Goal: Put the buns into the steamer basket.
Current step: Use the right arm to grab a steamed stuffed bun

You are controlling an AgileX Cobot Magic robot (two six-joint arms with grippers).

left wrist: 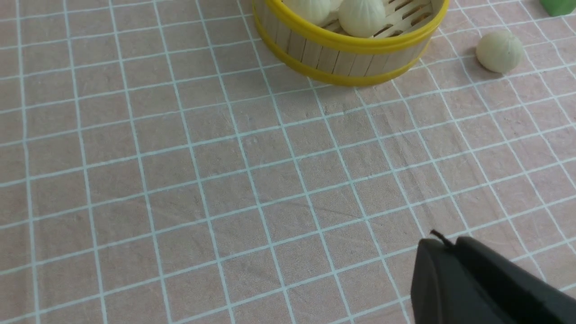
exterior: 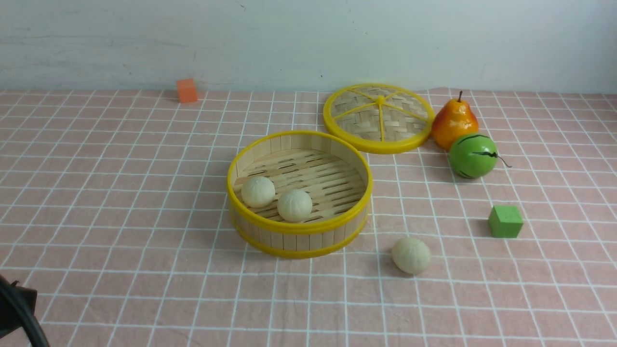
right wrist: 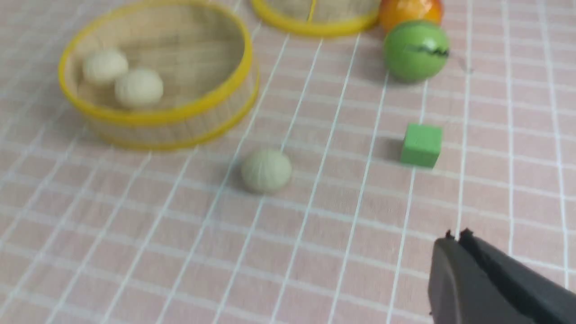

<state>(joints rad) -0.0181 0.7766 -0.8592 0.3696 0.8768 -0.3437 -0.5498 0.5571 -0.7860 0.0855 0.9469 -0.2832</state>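
Across the whole front view, the bench (exterior: 120,193) is lying under a pink cloth with a white grid. At the centre of that frame the steamer basket (exterior: 299,226) is sitting upright. Two of the buns are resting on its slatted floor, toward the lower left of its interior: the first bun (exterior: 258,191) is sitting just beside the second bun (exterior: 294,205). Above and to the right of the basket, the woven lid (exterior: 380,118) is lying flat, with a pear (exterior: 454,123) and a green striped ball (exterior: 472,155) crowding together at its right. The third bun (exterior: 410,255) is lying on the cloth at lower centre-right, near the basket wall but apart from it. A green cube (exterior: 505,221) is sitting right of centre, and an orange cube (exterior: 187,90) is sitting at the upper left, by the wall.

Both tools are hovering over bare cloth and carrying nothing. The left tool (left wrist: 443,243) is showing its fingers pressed together at the lower right of its wrist view, and the right tool (right wrist: 454,236) is doing likewise in its own.

You are probably dealing with a light, round bun that may roll when nudged; I cannot tell whether it gives under pressure. Consider pinching it from above, across its widest middle. No writing or label is showing anywhere.
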